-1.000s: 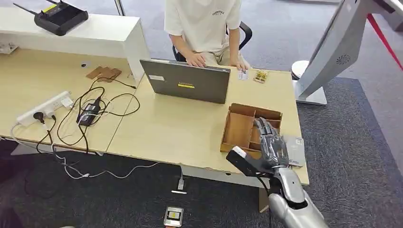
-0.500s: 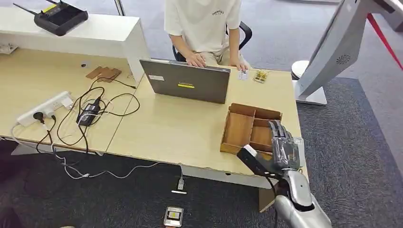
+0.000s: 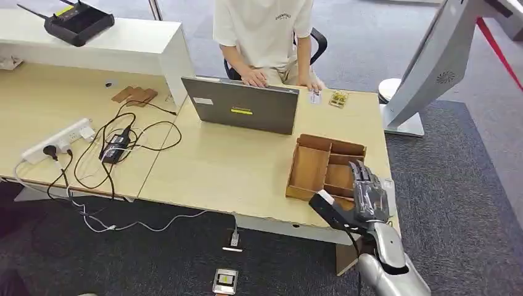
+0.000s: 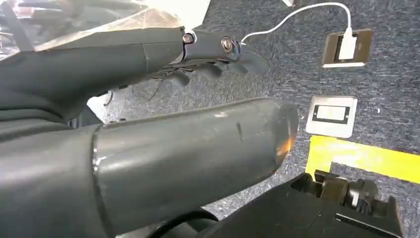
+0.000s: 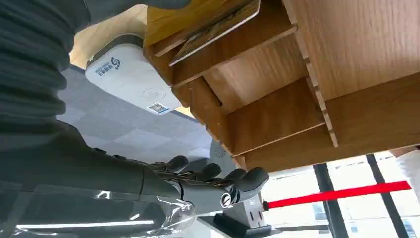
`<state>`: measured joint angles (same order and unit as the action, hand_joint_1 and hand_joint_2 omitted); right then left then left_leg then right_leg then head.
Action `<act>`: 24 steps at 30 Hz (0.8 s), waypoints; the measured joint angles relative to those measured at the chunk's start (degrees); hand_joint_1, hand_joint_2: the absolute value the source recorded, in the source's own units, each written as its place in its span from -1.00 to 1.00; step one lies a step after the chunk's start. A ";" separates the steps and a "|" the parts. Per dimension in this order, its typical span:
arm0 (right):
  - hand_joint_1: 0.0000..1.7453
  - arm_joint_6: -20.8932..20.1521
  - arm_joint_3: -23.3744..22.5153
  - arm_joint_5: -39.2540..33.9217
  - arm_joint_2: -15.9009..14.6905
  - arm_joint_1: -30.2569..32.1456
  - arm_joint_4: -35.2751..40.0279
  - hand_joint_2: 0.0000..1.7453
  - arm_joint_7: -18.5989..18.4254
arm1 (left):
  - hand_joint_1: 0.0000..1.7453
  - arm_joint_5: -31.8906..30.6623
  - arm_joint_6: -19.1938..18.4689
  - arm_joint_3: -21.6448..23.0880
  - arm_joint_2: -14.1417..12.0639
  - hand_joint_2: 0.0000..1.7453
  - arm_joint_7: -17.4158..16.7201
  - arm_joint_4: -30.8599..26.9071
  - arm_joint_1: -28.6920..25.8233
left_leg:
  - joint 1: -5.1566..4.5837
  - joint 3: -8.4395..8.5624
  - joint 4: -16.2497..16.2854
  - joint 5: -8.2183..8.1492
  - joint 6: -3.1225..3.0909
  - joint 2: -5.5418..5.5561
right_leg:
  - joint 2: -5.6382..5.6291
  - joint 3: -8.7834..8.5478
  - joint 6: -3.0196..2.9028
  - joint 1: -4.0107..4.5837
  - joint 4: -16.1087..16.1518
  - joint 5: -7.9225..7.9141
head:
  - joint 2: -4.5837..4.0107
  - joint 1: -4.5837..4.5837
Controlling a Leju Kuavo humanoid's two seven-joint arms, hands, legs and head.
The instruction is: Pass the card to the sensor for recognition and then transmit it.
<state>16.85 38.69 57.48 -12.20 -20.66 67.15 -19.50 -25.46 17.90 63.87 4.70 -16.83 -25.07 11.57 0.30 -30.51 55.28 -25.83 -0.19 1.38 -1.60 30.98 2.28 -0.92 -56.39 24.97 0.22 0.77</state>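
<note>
Grey carpet ran under your robot and around the pale wooden desk (image 3: pixel 234 169), with a floor socket (image 3: pixel 225 281) and a white cable below the desk's near edge. Nearest you, the right hand (image 3: pixel 365 191) hovered over the desk's near right corner, above the right end of the wooden tray (image 3: pixel 308 166), its fingers (image 5: pixel 247 179) stretched out and apart, holding nothing. From the right wrist you saw the card (image 5: pixel 218 27) leaning in a tray compartment beside the white sensor (image 5: pixel 131 74), which lay on the desk against the tray's right wall; from the head view the sensor (image 3: pixel 388 188) peeked out just right of the hand at the desk's right edge. Your left hand (image 4: pixel 213 54) hung low over the carpet, fingers slightly curled and grasping nothing.

Further along, a tangle of black cables (image 3: pixel 117 148) and a white power strip (image 3: pixel 58 139) sat toward the desk's left side. A grey laptop (image 3: pixel 243 106) stood open near the far edge, and a person (image 3: pixel 265 37) in a pale shirt sat behind it with both hands at the far edge. To the right of those hands a small card-like item (image 3: pixel 316 97) and a yellowish object (image 3: pixel 338 98) lay near the far right corner. On the raised white counter (image 3: pixel 123 43) at the far left rested a black router (image 3: pixel 77 21).
</note>
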 joint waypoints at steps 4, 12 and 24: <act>-1.00 -1.18 0.30 -0.24 0.70 -0.54 -1.07 1.00 2.80 | -1.00 -0.94 -1.03 0.02 0.02 -1.00 0.17 0.00 0.33 | 0.00 -0.01 -0.01 0.00 0.00 0.00 | 0.00 0.00 0.00 0.00 -0.01 0.00 | 0.00 0.00; -1.00 -1.53 1.12 -0.70 2.08 -1.91 -3.52 1.00 4.55 | -1.00 -0.76 -1.09 0.02 0.04 -1.00 0.17 0.00 0.45 | 0.00 -0.01 -0.01 0.00 0.00 0.01 | 0.00 0.00 0.00 0.01 -0.02 0.00 | 0.00 0.00; -1.00 -1.22 1.92 -2.49 3.02 -3.03 -6.65 1.00 4.83 | -1.00 -0.70 -1.07 0.02 0.04 -1.00 0.26 0.00 0.43 | 0.00 -0.02 -0.01 0.00 0.00 0.01 | 0.00 0.00 0.00 0.00 -0.01 0.00 | 0.00 0.00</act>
<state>15.63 40.61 54.99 -9.18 -23.69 60.50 -14.67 -26.16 16.83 63.89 4.74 -16.57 -25.07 12.00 0.30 -30.52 55.28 -25.82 -0.19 1.39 -1.60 30.98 2.28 -0.92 -56.41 24.97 0.22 0.76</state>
